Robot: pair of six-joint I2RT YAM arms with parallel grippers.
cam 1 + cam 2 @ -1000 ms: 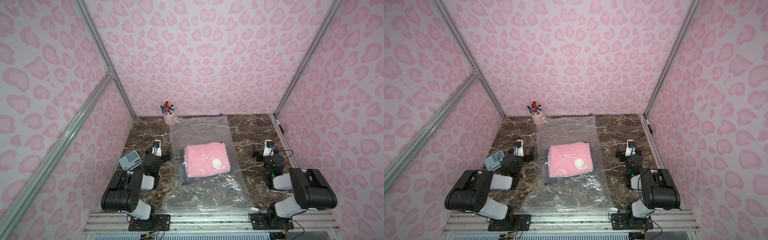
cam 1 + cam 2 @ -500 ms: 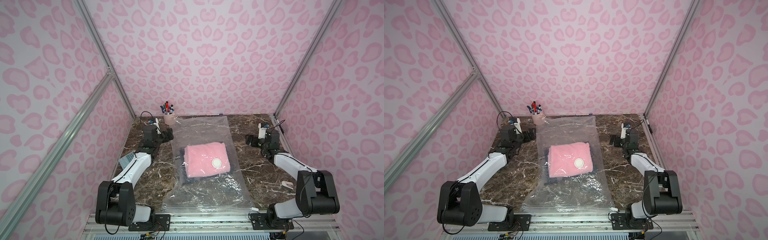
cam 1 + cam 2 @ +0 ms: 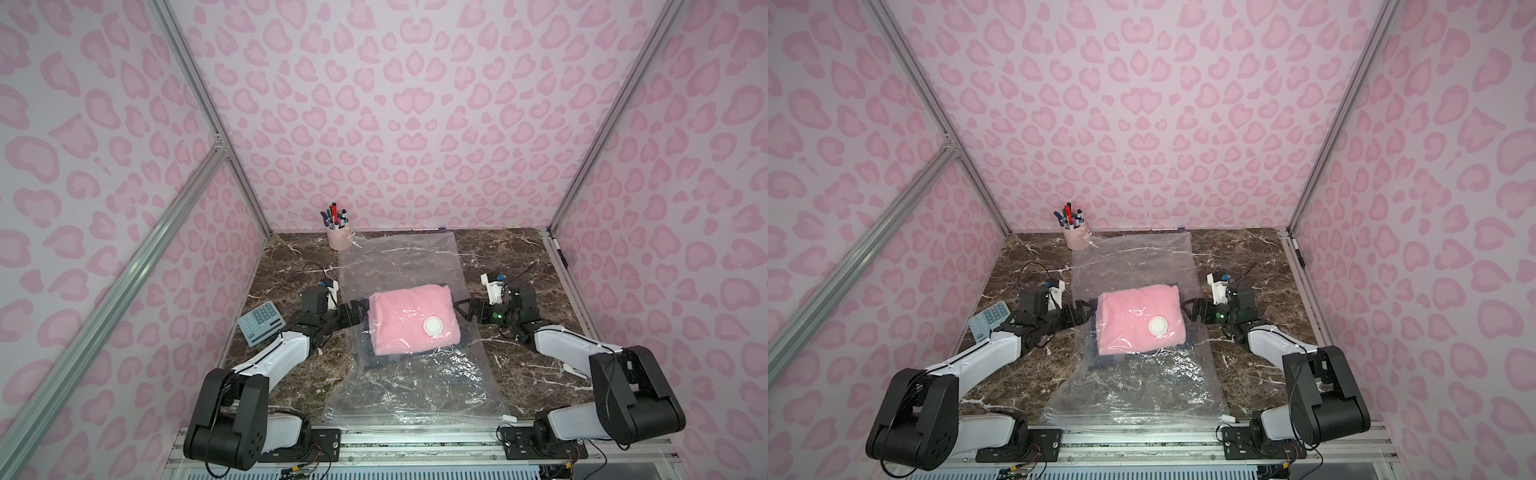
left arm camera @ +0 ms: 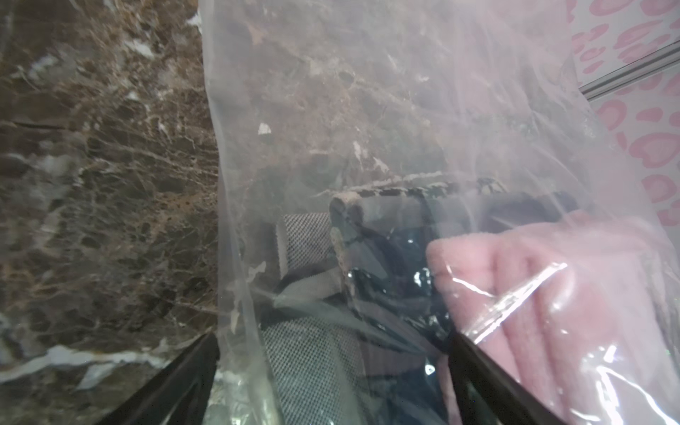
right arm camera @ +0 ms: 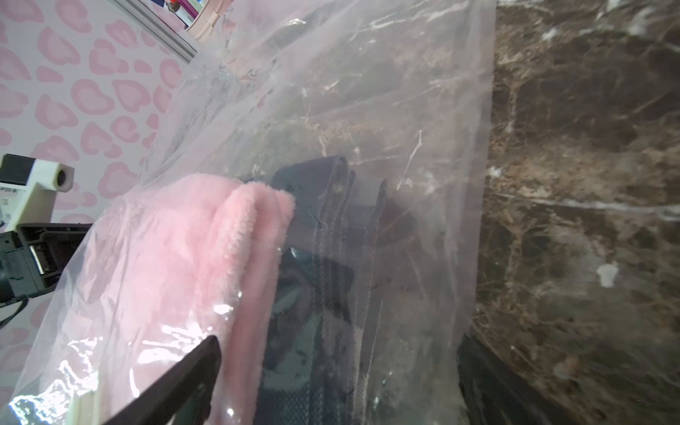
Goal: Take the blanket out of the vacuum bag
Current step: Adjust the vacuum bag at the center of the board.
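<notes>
Left wrist view shows the left gripper (image 4: 331,342) with its two black fingers spread wide, the side edge of the vacuum bag (image 4: 368,92) lying between them, nothing pinched; right wrist view shows the right gripper (image 5: 338,342) spread just as wide at the opposite side edge of the bag (image 5: 368,92), also gripping nothing. In both top views the bag (image 3: 395,266) (image 3: 1133,266) lies flat and lengthwise down the middle of the desk (image 3: 519,270), reaching from near the far edge to the near edge; the pink blanket (image 3: 409,320) (image 3: 1133,316) sits folded inside it, about the desk's centre, with the round white valve (image 3: 432,325) (image 3: 1158,326) on the plastic over it. The left gripper (image 3: 360,313) (image 3: 1079,316) and right gripper (image 3: 463,309) (image 3: 1192,309) flank the blanket, low on the desk, pointing inward. Under the blanket (image 4: 552,294) (image 5: 176,257), within the bag, lies dark folded fabric (image 4: 312,235) (image 5: 323,220). A pen cup (image 3: 338,239) stands at the far edge, just beside the bag's far left corner; a calculator (image 3: 261,323) lies at the left edge.
</notes>
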